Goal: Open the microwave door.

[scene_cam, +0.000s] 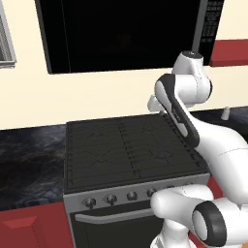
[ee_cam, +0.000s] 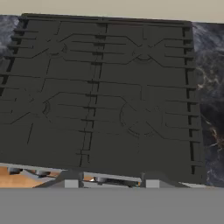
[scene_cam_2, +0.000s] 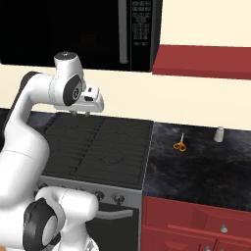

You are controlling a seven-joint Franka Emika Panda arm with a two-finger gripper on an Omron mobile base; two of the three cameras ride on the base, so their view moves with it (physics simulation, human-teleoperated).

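The microwave door is a wide glossy black panel on the wall above the stove, and it sits flush and closed. Its slim grey vertical handle runs along the right edge, beside the keypad; the handle also shows from the right side. My gripper hangs well below the microwave and points down at the cooktop. In the hand view the gripper is open, its two fingertips far apart with nothing between them. The black burner grates lie beneath it.
The stove has a row of knobs and an oven door below. To its right, the dark marbled counter carries orange scissors and a small white shaker. A red wall cabinet adjoins the microwave's right side.
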